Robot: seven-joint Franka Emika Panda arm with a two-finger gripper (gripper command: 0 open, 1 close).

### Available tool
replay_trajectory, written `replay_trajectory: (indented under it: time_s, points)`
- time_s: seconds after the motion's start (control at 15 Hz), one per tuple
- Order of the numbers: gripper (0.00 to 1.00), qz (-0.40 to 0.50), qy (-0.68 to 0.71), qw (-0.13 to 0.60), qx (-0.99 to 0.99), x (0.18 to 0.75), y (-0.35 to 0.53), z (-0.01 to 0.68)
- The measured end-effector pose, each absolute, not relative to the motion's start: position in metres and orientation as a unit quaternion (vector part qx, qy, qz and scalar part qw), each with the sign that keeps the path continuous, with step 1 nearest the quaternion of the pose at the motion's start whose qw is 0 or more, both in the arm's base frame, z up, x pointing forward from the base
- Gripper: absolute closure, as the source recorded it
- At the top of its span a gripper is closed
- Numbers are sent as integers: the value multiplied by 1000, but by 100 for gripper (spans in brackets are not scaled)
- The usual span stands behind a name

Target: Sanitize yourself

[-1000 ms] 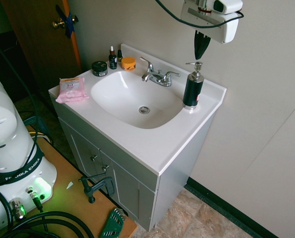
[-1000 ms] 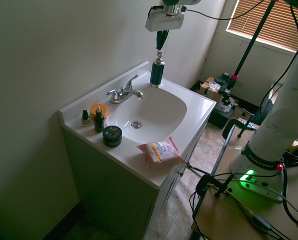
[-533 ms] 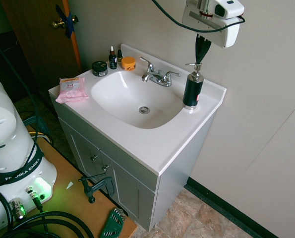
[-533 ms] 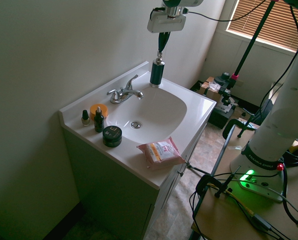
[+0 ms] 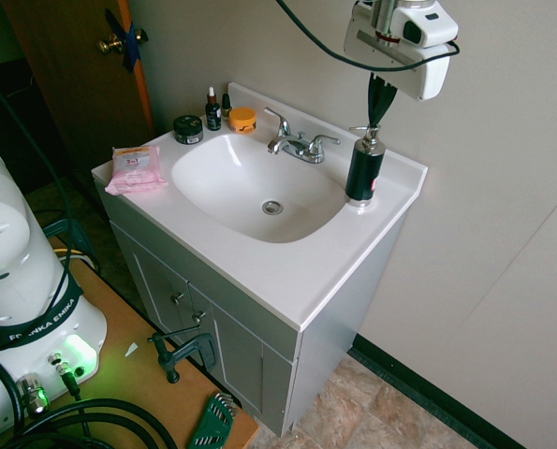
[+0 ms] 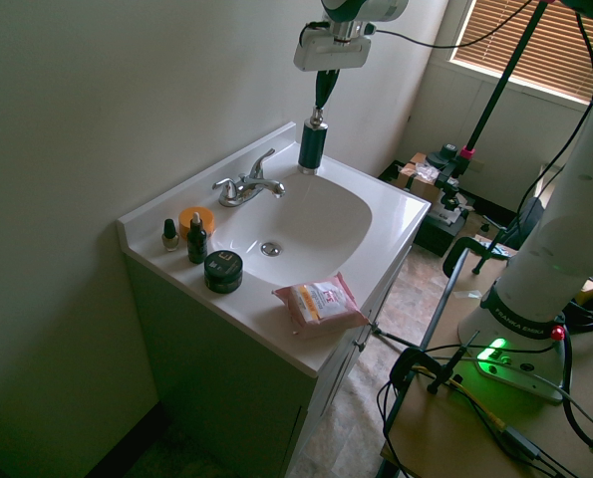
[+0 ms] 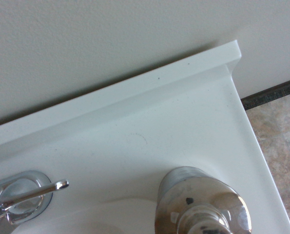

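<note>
The robot's white arm [image 5: 7, 224] ends, over the sink's back corner, in the gripper [image 5: 373, 126], which points down. Its black fingers [image 5: 381, 94] are pressed together, with nothing seen between them, their tips against the pump head [image 5: 371, 133] directly beneath. Compared with the earlier frames, the gripper sits lower and the pump head has gone down with it, nearer the bottle's collar. The dark soap bottle [image 5: 364, 172] remains upright under the jaws, its base unmoved on the white counter [image 5: 287, 281]. The wrist view confirms the bottle's shiny metal top [image 7: 203, 207] close below.

Beside the bottle and lower than the jaws is the basin [image 5: 245, 182]; the chrome faucet [image 5: 300, 148] stands at its back edge, near the jaws. Well apart from them, past the faucet, are an orange jar [image 5: 242, 120], a dropper bottle [image 5: 212, 110], a small dark-capped bottle [image 6: 169, 237] and a dark round jar [image 5: 188, 129]. The pink wipes packet [image 5: 136, 169] lies farthest from the jaws on the counter. These items show no change of position.
</note>
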State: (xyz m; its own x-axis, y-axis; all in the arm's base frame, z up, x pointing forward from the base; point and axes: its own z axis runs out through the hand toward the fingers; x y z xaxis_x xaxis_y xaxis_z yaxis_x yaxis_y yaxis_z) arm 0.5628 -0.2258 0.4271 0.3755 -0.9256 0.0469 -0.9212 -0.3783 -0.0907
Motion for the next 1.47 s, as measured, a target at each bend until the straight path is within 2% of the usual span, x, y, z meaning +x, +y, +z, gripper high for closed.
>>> replay_trajectory:
  time_s: [0.27,0.33,0.6,0.87,1.47]
  points:
    - [100,-60,543,32,-837,553,-219,450]
    - [0,-61,537,32,-841,545,-211,456]
    - [0,-58,491,36,-868,505,-148,469]
    - [0,-45,455,33,-889,471,-97,451]
    - [0,-30,436,23,-899,452,-64,412]
